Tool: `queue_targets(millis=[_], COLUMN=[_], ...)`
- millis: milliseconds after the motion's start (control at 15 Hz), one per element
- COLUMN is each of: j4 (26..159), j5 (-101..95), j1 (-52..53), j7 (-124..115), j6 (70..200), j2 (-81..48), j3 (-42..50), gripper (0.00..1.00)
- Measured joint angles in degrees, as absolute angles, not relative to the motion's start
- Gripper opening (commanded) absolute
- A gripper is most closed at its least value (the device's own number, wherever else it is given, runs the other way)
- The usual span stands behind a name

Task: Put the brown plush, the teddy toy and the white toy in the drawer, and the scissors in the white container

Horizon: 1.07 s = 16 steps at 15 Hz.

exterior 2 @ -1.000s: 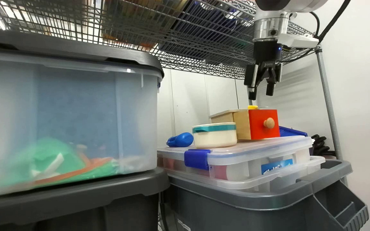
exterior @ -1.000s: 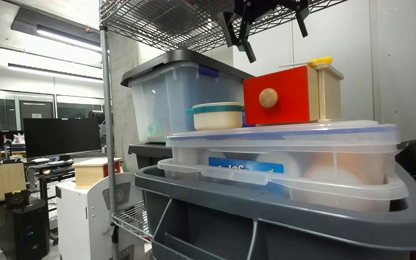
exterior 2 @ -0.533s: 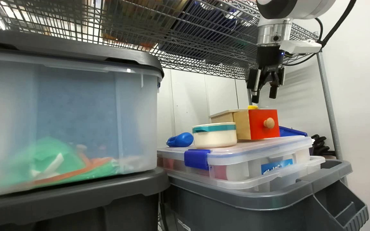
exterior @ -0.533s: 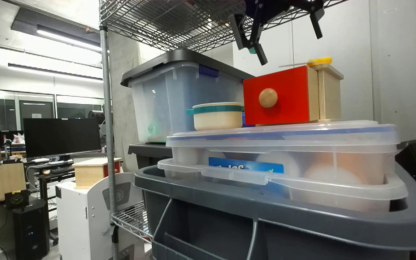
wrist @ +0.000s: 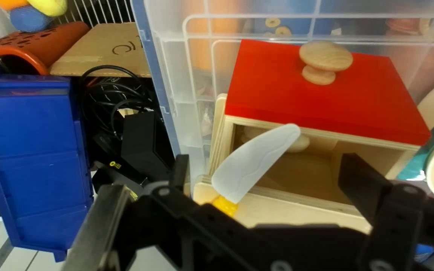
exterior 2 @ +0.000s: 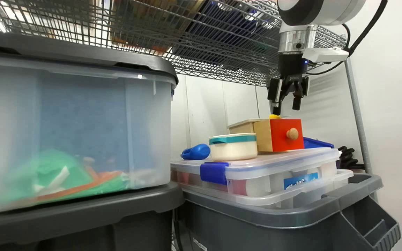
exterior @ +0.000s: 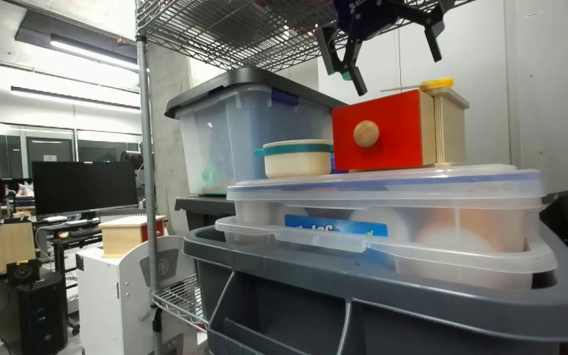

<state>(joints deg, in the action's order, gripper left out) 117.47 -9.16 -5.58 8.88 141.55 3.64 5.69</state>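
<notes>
While the claw [exterior: 400,77] hangs with its black fingers spread wide, the red drawer [wrist: 285,94] sits below it, partly out of its pale wooden casing [wrist: 273,211], a round grained knob [wrist: 324,56] on its smooth front. A knife [wrist: 254,162] with a matte, curved whitish blade and yellow handle lies slantwise over the drawer's hollow, under the claw. Lower and to the claw's side stands a squat cream container [exterior: 298,165], teal-banded.

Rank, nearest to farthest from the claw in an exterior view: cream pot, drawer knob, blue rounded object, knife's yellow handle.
In an exterior view, from the claw:
1. Knife's yellow handle: just below.
2. Drawer knob: lower, right of the handle.
3. Cream pot: lower, picture left.
4. Blue rounded object: left of the pot.
</notes>
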Motion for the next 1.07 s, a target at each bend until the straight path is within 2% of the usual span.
queue_targets(millis=[1067], j4=[117.42], j5=[-8.14], j1=[-5.94], j7=[5.36], j6=[141.63], j2=[2.42], j3=[5.83], gripper=[1.00])
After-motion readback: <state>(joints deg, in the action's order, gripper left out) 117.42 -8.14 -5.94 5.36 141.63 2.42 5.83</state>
